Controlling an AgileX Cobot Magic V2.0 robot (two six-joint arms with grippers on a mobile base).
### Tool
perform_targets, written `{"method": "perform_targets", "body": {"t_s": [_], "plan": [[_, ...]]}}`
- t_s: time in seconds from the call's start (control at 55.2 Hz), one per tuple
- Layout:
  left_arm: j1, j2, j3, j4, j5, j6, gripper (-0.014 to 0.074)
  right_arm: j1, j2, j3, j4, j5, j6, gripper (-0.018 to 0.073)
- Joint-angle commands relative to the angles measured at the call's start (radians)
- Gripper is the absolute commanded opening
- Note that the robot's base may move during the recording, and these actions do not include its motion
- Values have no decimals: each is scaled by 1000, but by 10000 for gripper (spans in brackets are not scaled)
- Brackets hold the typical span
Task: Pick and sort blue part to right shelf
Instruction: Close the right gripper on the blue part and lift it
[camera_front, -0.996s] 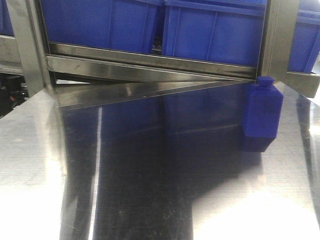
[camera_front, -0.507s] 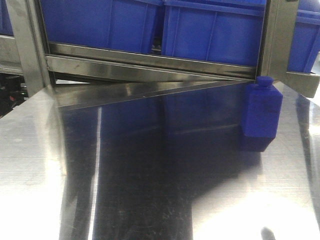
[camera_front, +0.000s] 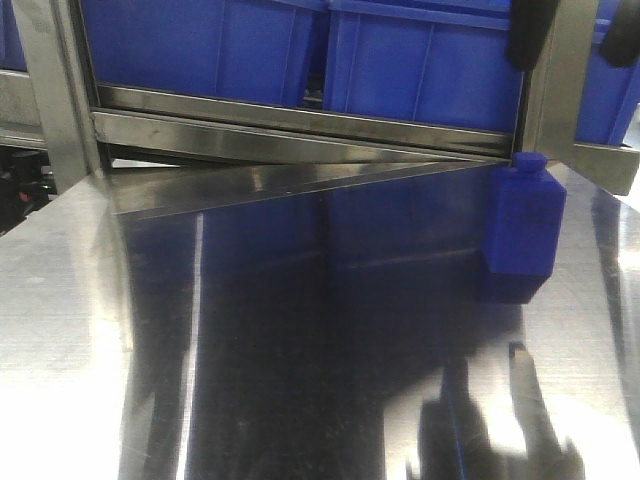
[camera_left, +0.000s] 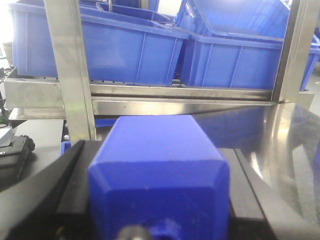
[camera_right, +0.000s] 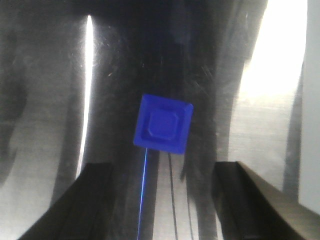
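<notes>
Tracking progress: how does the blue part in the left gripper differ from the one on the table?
Held part is clamped in the left gripper, base toward the shelf; table part stands upright, untouched, below the open right gripper. Both are blue, square-bodied.

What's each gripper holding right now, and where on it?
Left gripper clamps a blue part by its two side faces. Right gripper is open and empty above a second blue part.
</notes>
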Motion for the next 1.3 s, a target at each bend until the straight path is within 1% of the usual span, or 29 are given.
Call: {"method": "perform_targets", "body": {"t_s": [0.0,0.054,0.109,0.254,0.453,0.67,0.887,1.123,1.214,1.286], "plan": [[-3,11,-29,6,-89,-4,300,0,14,-59,-26,-16,28,525],[-3,11,-29,6,-89,-4,300,0,38,-61,-26,-13,29,525],[-3,11,-29,26,-89,-4,300,0,63,-61,-26,-10,29,525],[-3,11,-29,44,-89,-4,300,-2,119,-61,-52,3,32,525],[-3,11,-29,44,-89,-4,300,-19,166,-61,-68,-29,99,525],[-3,11,-29,44,-89,-4,300,-43,215,-61,-53,-57,100,525],[-3,11,-29,44,-96,-4,300,-47,269,-60,18,-86,97,525],[-3,11,-29,44,-101,-4,300,-47,311,-56,20,-71,87,525],[-3,11,-29,44,-101,-4,300,-47,314,-56,21,-66,82,510],[-3,11,-29,44,-101,-4,300,-47,314,-56,21,-59,73,449]]}}
